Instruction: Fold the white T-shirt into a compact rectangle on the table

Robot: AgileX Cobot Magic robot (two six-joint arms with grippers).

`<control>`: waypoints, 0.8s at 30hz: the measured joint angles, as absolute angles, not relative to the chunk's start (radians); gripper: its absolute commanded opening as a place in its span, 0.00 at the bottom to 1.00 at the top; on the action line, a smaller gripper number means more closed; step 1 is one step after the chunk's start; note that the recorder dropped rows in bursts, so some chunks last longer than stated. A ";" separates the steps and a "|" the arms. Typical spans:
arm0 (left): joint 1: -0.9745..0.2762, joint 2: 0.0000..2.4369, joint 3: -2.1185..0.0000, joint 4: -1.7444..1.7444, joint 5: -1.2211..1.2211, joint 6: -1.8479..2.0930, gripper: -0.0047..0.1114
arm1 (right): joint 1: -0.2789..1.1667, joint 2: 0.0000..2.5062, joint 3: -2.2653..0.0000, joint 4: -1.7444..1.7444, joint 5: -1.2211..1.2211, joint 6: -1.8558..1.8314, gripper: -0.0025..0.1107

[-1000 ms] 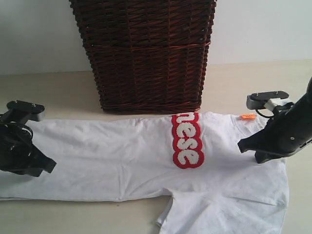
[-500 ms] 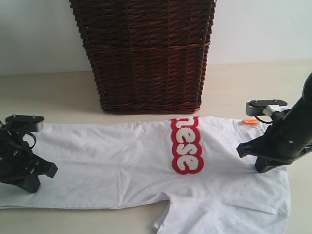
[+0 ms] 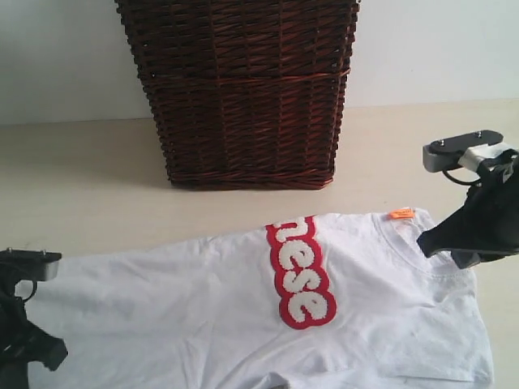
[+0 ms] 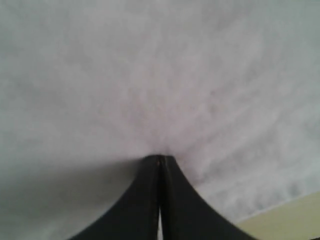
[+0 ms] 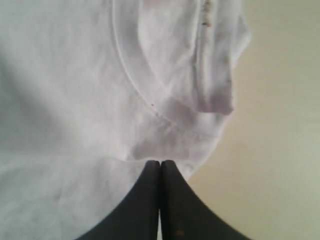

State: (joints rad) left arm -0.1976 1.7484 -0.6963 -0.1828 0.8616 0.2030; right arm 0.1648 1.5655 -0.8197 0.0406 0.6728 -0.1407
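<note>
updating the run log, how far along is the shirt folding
Done: the white T-shirt lies flat on the table, its lettering cut off at the far edge, so one lengthwise fold seems made. In hand: left fingers pinch cloth at its left end, right fingers hold nothing, raised near the collar. Still to do: folding it crosswise into a compact rectangle.

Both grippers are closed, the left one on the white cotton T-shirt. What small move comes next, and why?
Probably open both, letting go of the cloth: only the left gripper pinches the white cotton T-shirt, which lies unfolded on the pale beige table.
</note>
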 measured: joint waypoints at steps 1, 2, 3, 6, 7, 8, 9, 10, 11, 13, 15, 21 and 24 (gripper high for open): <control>-0.200 1.714 -0.679 -0.157 0.854 0.203 0.04 | 0.165 1.534 -0.820 0.036 0.681 -0.174 0.10; -0.200 1.688 -0.677 -0.147 0.835 0.203 0.04 | 0.165 1.518 -0.820 0.047 0.683 -0.200 0.15; -0.200 1.620 -0.679 -0.139 0.771 0.203 0.04 | 0.168 1.486 -0.820 0.094 0.683 -0.263 0.19; -0.200 1.481 -0.683 -0.117 0.630 0.212 0.13 | 0.171 1.436 -0.820 0.265 0.687 -0.450 0.28; -0.200 1.420 -0.685 -0.106 0.590 0.248 0.21 | 0.171 1.418 -0.820 0.344 0.693 -0.535 0.28; -0.200 1.376 -0.685 -0.102 0.576 0.297 0.23 | 0.172 1.403 -0.820 0.417 0.704 -0.615 0.28; -0.200 1.355 -0.685 -0.102 0.573 0.326 0.16 | 0.172 1.395 -0.820 0.450 0.708 -0.650 0.27; -0.200 1.308 -0.685 -0.119 0.566 0.356 0.09 | 0.173 1.385 -0.820 0.489 0.708 -0.687 0.27; -0.200 1.277 -0.685 -0.131 0.557 0.359 0.04 | 0.173 1.381 -0.820 0.498 0.708 -0.694 0.26; -0.200 1.154 -0.685 -0.175 0.530 0.359 0.04 | 0.173 1.354 -0.820 0.507 0.708 -0.688 0.24; -0.200 0.991 -0.685 -0.216 0.512 0.359 0.04 | 0.173 1.311 -0.826 0.512 0.711 -0.654 0.23; -0.200 0.554 -0.584 -0.350 0.382 0.359 0.04 | 0.173 1.166 -0.838 0.544 0.709 -0.618 0.23; -0.200 0.392 -0.527 -0.395 0.346 0.359 0.04 | 0.173 1.114 -0.838 0.546 0.709 -0.587 0.23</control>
State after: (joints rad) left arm -0.2000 0.3921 -0.5270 -0.3949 0.3455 0.3585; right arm 0.1731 1.1139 -0.8378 0.5463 0.7087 -0.5869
